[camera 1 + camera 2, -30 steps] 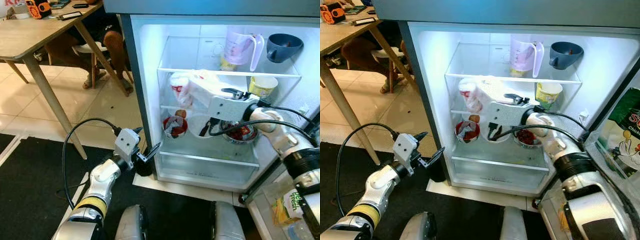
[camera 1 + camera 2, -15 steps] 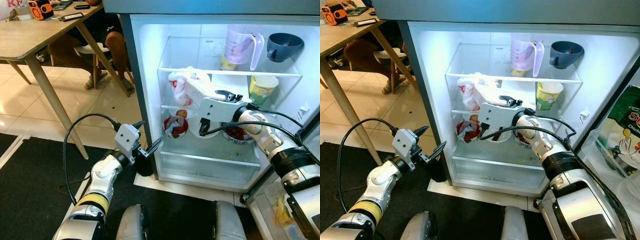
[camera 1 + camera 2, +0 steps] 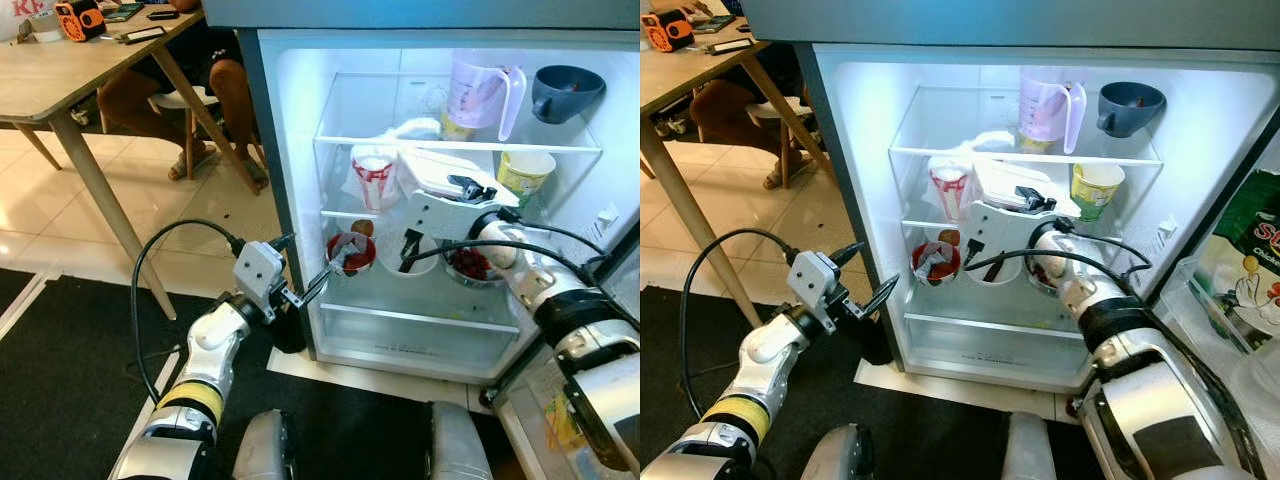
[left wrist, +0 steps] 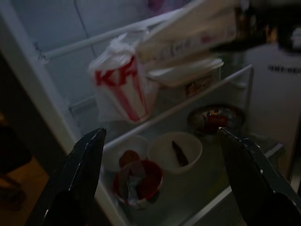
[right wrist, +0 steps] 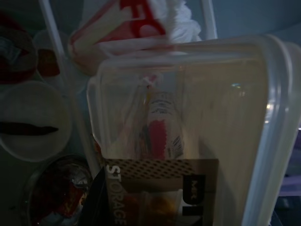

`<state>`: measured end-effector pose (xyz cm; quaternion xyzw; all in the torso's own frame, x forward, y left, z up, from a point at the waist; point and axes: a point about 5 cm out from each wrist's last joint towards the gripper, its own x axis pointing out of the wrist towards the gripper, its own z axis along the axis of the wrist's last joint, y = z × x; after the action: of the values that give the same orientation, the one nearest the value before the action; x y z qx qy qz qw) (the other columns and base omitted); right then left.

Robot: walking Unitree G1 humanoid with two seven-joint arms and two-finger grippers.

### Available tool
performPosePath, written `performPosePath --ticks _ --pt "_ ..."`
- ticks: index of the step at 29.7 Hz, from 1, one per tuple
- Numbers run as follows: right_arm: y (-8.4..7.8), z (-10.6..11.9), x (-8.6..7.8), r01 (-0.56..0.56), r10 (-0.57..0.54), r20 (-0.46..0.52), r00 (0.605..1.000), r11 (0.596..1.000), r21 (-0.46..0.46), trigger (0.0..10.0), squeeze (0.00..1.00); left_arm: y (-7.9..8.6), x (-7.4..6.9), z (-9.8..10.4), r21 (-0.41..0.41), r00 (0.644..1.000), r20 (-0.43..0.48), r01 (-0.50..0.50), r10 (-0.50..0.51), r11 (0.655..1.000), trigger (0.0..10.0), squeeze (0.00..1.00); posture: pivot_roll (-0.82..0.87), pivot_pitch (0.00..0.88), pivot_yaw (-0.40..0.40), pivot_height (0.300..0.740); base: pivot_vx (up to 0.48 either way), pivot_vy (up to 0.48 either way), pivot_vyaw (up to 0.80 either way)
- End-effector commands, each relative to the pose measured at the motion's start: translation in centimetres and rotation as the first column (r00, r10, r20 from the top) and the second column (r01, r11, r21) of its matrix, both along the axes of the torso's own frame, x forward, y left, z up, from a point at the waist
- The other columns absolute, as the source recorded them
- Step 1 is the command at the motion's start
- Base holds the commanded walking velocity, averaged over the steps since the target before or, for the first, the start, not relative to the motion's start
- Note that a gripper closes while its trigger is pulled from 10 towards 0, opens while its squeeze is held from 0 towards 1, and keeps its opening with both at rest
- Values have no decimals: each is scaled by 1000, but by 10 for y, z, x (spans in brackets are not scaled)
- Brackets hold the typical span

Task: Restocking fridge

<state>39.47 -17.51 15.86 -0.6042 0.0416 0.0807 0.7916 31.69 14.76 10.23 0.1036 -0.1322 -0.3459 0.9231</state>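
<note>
I'm seeing the right tool (image 3: 455,190) gripping a clear storage box (image 3: 440,170) inside the fridge (image 3: 290,200); left tool (image 3: 305,285) gaping wide, carrying nothing.

Left gripper (image 3: 305,278) jaws apart, right arm (image 3: 520,275) reaching forward, bent

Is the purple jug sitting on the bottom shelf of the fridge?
No, the purple jug stands on the top shelf, beside the grey cup.

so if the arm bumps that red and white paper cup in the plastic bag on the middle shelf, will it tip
Probably yes. The paper cup stands tall and narrow beside the storage container, so it likely tips easily. It looks light. The loose bag around it seems floppy and could snag.
</note>
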Motion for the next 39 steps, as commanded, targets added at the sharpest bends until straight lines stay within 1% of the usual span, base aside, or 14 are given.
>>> performPosePath --ticks 1,7,11,13,14,17,19,22,24,25,26,32,36,39 --pt "6 7 3 -13 13 45 999 1000 2 10000 0 -2 1 4 -1 1000 11 13 -13 1000 10000 0 -29 0 48 580 0 0 0" --pt "18 -2 4 -17 18 50 999 1000 -19 10000 0 4 2 21 -8 997 76 23 -22 1000 10000 0 -24 0 59 580 0 0 0" --pt "19 -3 5 -11 13 56 998 999 -35 10000 0 5 1 26 -9 995 95 28 -27 1000 10000 0 -19 3 63 580 0 0 0" --pt "20 -4 5 3 0 59 998 999 -53 10000 0 6 -3 36 -6 991 130 44 -43 999 10000 0 -5 48 60 580 0 0 0" --pt "20 -3 6 13 -8 72 997 998 -58 10000 0 5 -7 41 -3 987 154 55 -54 998 10000 0 3 53 59 580 0 0 0" --pt "20 -2 6 33 -26 99 995 997 -75 10000 0 4 -10 45 -6 985 165 62 -60 998 10000 0 13 69 62 580 0 0 0" --pt "19 -1 7 39 -30 106 994 996 -79 10000 0 4 -10 46 -7 984 166 64 -61 998 10000 0 13 69 62 580 0 0 0" --pt "22 2 8 54 -40 161 986 995 -87 10000 0 2 -16 51 -28 984 165 74 -68 997 10000 0 21 97 71 580 0 0 0" --pt "22 2 8 54 -40 161 986 995 -87 10000 0 2 -16 51 -28 984 165 74 -68 997 10000 0 21 97 71 580 0 0 0" --pt "23 2 8 61 -47 169 985 995 -78 10000 0 2 -18 50 -39 986 158 68 -61 997 10000 0 29 123 71 580 0 0 0" --pt "23 2 8 61 -47 169 985 995 -78 10000 0 2 -18 50 -39 986 158 68 -61 997 10000 0 29 123 71 580 0 0 0" --pt "23 8 10 94 -76 216 973 993 -73 10000 0 2 -28 42 -79 994 104 38 -29 996 10000 0 46 179 70 580 0 0 0" --pt "24 14 12 108 -87 253 964 992 -68 10000 0 1 -35 44 -95 996 86 31 -23 995 10000 0 55 213 68 580 0 0 0" --pt "25 17 13 109 -86 266 960 992 -71 10000 0 0 -36 46 -101 996 83 29 -20 994 10000 0 58 226 67 580 0 0 0"
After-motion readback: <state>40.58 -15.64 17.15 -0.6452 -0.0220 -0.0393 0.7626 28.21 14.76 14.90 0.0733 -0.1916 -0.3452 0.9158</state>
